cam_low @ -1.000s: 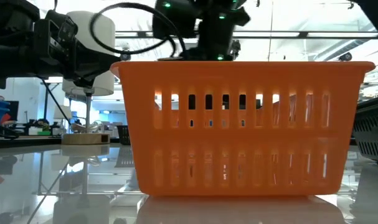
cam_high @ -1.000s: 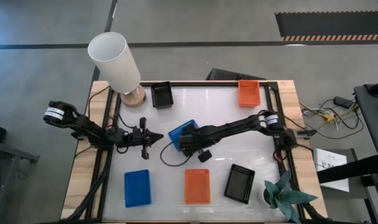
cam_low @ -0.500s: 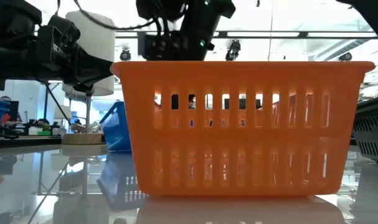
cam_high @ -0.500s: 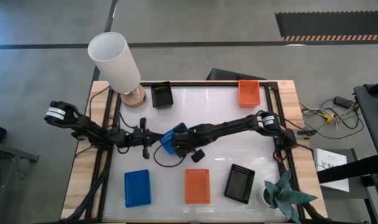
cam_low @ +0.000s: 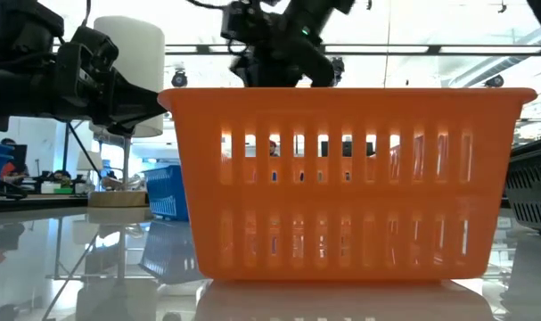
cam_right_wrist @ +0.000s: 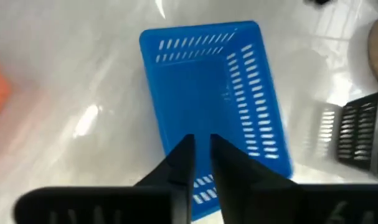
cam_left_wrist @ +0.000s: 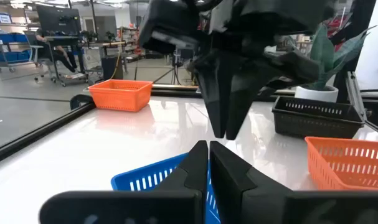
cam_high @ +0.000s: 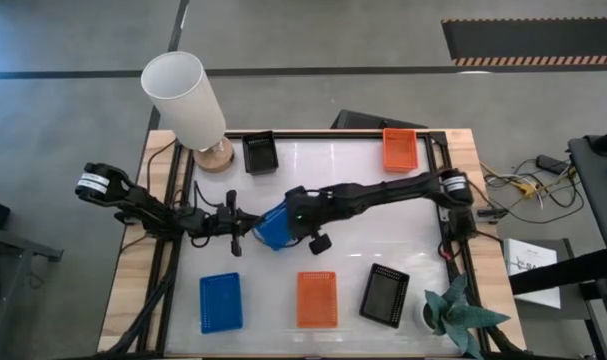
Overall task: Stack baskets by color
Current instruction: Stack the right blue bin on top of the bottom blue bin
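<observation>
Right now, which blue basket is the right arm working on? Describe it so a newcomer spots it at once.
Start at the white lampshade at the table's far left corner, then come toward the table's middle, where both arms meet. The blue basket lies there under the right gripper, close to the left gripper. Unlike the other blue basket, squared up in the near row, it sits skewed.

My fingers [cam_right_wrist: 182, 163] are matt black plastic. The blue basket [cam_right_wrist: 217, 99] below them is smooth moulded plastic with slotted walls, as is the orange basket [cam_low: 346, 178]. The table [cam_high: 361, 221] surface is glossy white and mirrors the baskets; its side strips look like pale wood.
</observation>
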Controlling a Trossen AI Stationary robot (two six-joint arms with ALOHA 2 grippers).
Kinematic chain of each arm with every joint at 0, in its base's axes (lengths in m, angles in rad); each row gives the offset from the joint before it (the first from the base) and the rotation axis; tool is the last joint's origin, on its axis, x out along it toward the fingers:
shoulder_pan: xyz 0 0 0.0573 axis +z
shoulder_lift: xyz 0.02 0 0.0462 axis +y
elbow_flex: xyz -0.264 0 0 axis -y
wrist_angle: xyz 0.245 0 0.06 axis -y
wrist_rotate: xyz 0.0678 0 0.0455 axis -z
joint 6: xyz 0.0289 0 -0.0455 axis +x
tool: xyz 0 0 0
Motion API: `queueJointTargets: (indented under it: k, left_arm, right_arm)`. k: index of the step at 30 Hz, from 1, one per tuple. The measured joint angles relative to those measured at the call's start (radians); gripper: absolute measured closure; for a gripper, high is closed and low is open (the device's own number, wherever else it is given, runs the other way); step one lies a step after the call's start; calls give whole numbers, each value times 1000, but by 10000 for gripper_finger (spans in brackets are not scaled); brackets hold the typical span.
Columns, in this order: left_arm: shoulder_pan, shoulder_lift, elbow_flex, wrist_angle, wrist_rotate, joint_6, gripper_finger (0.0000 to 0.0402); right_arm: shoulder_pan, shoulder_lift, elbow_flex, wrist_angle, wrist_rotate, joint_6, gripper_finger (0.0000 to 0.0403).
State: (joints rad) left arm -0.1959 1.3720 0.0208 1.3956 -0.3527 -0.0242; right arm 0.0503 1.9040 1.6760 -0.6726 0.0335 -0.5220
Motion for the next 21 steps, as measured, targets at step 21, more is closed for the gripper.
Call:
queueJointTargets:
  k: [21]
  left_arm:
    - [11, -13, 105, -190, 9, -219, 402]
  right_arm:
    - [-71, -653, -1031, 930, 127, 329, 390]
